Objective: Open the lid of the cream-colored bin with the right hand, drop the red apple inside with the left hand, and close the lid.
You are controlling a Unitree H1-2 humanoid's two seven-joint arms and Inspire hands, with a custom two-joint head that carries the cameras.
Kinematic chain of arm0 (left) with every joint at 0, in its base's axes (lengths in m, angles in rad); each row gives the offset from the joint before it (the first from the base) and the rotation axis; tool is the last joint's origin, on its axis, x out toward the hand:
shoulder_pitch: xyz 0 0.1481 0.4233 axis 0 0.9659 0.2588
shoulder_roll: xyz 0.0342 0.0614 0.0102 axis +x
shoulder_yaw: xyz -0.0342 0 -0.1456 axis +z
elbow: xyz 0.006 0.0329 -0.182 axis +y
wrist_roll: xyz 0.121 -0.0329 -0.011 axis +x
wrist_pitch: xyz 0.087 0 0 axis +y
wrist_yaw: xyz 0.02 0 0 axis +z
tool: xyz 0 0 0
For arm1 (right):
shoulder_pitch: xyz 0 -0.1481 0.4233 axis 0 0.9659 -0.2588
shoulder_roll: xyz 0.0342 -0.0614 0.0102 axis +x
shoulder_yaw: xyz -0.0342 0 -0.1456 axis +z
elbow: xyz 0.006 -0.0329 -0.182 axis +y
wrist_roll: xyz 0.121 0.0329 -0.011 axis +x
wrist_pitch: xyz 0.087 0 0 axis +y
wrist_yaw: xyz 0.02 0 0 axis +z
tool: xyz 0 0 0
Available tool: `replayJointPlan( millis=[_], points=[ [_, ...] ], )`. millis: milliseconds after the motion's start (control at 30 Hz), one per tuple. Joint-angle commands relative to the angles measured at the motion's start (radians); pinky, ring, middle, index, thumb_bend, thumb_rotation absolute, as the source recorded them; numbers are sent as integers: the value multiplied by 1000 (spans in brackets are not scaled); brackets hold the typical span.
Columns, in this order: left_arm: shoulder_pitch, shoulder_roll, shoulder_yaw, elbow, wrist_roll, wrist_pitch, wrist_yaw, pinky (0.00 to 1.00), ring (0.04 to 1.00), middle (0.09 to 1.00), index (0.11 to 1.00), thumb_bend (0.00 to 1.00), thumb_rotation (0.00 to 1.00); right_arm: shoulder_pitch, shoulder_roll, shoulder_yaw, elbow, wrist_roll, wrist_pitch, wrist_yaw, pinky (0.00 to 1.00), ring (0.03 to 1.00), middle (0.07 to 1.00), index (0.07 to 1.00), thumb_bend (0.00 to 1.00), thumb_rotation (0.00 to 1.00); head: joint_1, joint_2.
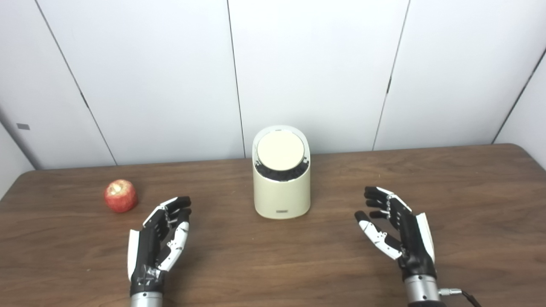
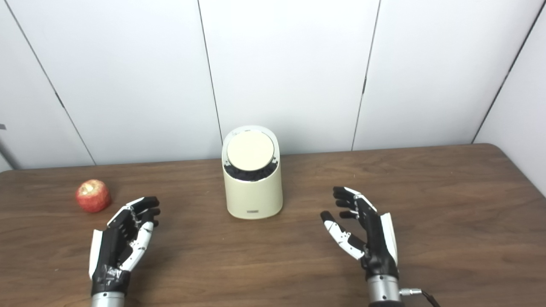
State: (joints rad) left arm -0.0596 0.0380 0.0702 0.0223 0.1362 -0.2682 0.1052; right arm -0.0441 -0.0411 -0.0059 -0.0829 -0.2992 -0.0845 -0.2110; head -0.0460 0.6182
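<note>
The cream-colored bin (image 1: 282,194) stands upright at the table's middle, its round lid (image 1: 280,151) lying flat in the slanted top, with a dark gap along the lid's front edge. A red apple (image 1: 121,195) rests on the table at the left. My left hand (image 1: 158,241) hovers open just right of and nearer than the apple, touching nothing. To the right of the bin, about a hand's width away, my right hand (image 1: 396,230) is open too, palm turned inward, fingers apart.
The brown wooden table (image 1: 273,264) runs the full width; its far edge meets white wall panels (image 1: 315,72). Its rounded right corner (image 1: 518,149) shows at the back right.
</note>
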Motion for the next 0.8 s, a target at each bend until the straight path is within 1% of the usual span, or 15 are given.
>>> replayJointPlan(
  millis=[0, 100, 267, 367, 467, 500, 567, 633, 667, 733, 767],
  points=[
    [-19, 8, -1, -16, -7, -30, 0, 624, 705, 736, 717, 240, 394, -24, 2, 1, -30, -6, -23, -1, 633, 722, 734, 726, 239, 352, -1, 1],
    [-18, 7, -1, -15, 0, -29, 5, 624, 705, 734, 716, 237, 392, -24, 1, 1, -27, -2, -30, -1, 632, 724, 737, 727, 239, 356, 0, 1],
    [-18, 8, -1, -16, 1, -31, 5, 622, 705, 734, 718, 231, 392, -23, 4, 1, -37, -6, -14, 1, 632, 721, 735, 726, 244, 354, 0, 1],
    [-18, 4, -1, -16, 9, -27, 10, 621, 704, 730, 713, 238, 393, -23, 1, 0, -35, -5, -18, 1, 632, 725, 739, 728, 233, 341, -4, -3],
    [-19, 4, -5, -21, 6, -22, 5, 627, 708, 733, 716, 233, 393, -25, -5, 0, -31, -16, -37, -6, 623, 716, 730, 723, 238, 327, 2, 4],
    [-19, 3, -5, -23, 6, -18, 5, 628, 707, 733, 716, 236, 393, -26, -4, 0, -34, -15, -44, -8, 619, 712, 727, 719, 241, 343, 2, 4],
    [-20, 3, -5, -21, 7, -19, 6, 625, 706, 734, 717, 236, 395, -29, -1, -2, -36, -4, -63, -11, 624, 714, 726, 714, 242, 350, -3, 1],
    [-22, 4, -7, -16, 10, -24, 6, 627, 708, 734, 719, 234, 396, -37, -3, 0, -43, 3, -85, -9, 619, 711, 727, 714, 234, 334, -4, -3],
    [-23, 4, -6, -15, 10, -23, 6, 627, 707, 734, 718, 231, 395, -43, -4, 1, -56, -2, -85, -7, 615, 709, 726, 712, 233, 341, -4, -3],
    [-24, 2, -5, -15, 1, -14, 4, 633, 709, 735, 720, 239, 399, -55, -7, 3, -91, -16, -56, 5, 625, 714, 731, 715, 272, 437, -6, -4],
    [-24, 2, -4, -14, 0, -13, 5, 634, 709, 735, 720, 241, 401, -65, -12, 5, -112, -34, -31, 12, 635, 718, 734, 720, 295, 474, -6, -4]
  ],
)
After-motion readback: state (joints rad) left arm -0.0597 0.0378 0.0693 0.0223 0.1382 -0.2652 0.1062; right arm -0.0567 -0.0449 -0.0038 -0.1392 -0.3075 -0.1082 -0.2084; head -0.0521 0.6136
